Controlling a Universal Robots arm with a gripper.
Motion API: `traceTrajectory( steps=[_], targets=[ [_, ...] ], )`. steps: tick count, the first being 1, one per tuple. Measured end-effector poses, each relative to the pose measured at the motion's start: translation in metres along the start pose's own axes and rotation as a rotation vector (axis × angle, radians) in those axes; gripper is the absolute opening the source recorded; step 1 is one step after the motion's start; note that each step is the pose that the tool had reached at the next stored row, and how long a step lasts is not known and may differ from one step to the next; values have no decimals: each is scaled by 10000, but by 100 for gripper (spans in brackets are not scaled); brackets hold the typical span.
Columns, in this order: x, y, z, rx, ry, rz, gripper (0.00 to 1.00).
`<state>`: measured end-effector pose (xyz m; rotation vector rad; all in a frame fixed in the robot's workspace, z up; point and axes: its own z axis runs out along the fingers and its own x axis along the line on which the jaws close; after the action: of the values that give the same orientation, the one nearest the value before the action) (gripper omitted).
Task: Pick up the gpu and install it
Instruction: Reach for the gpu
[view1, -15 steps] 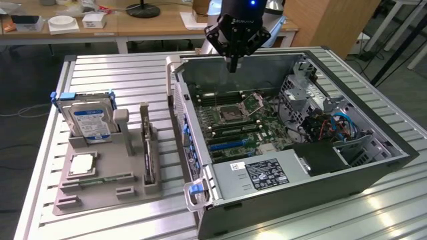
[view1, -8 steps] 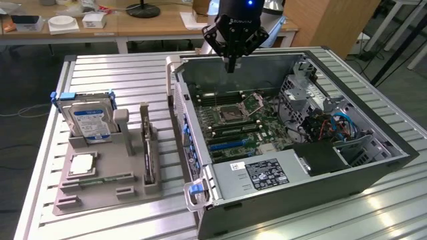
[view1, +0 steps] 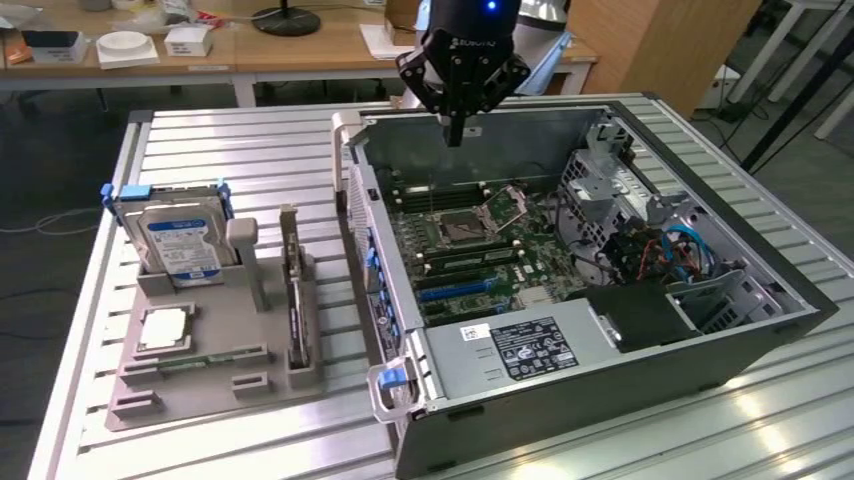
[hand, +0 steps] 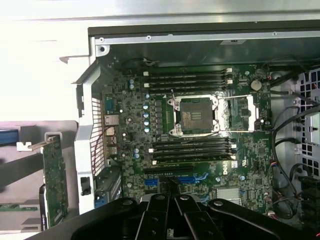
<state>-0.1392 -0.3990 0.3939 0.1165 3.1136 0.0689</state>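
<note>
The black hand (view1: 457, 132) hangs in the upper middle of the exterior view, above the far wall of the open computer case (view1: 607, 108). Its two narrow fingers are pressed together into one blunt tip and carry nothing. In the wrist view the hand (hand: 169, 194) appears as dark, angular linkages converging over the motherboard (hand: 200, 160).

The gpu (view1: 295, 300) stands on its long edge at the exterior view's left. It is a thin, flat, dark card slotted upright in a matte grey moulded holder (view1: 200, 385), well apart from the hand. In the wrist view the gpu (hand: 53, 182) shows a green board face speckled with small components, just outside the case's perforated metal wall.

At the back of the same holder stands a silver hard drive (view1: 180, 245) with a blue label, and a square metallic chip (view1: 163, 330) lies flat in front of it.

Inside the case, the green motherboard (view1: 467, 250) carries a square socket (view1: 463, 228), long dark slots and a blue slot (view1: 461, 292). A grey box-shaped power supply (view1: 534, 345) with a black label sits nearer the lower edge. Everything rests on a ribbed, pale metal surface (view1: 240, 130).
</note>
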Motion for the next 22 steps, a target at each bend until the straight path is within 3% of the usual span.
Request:
traceTrajectory(
  steps=[22],
  targets=[
    [231, -18, 14, 0, 0, 1, 11]
  ],
)
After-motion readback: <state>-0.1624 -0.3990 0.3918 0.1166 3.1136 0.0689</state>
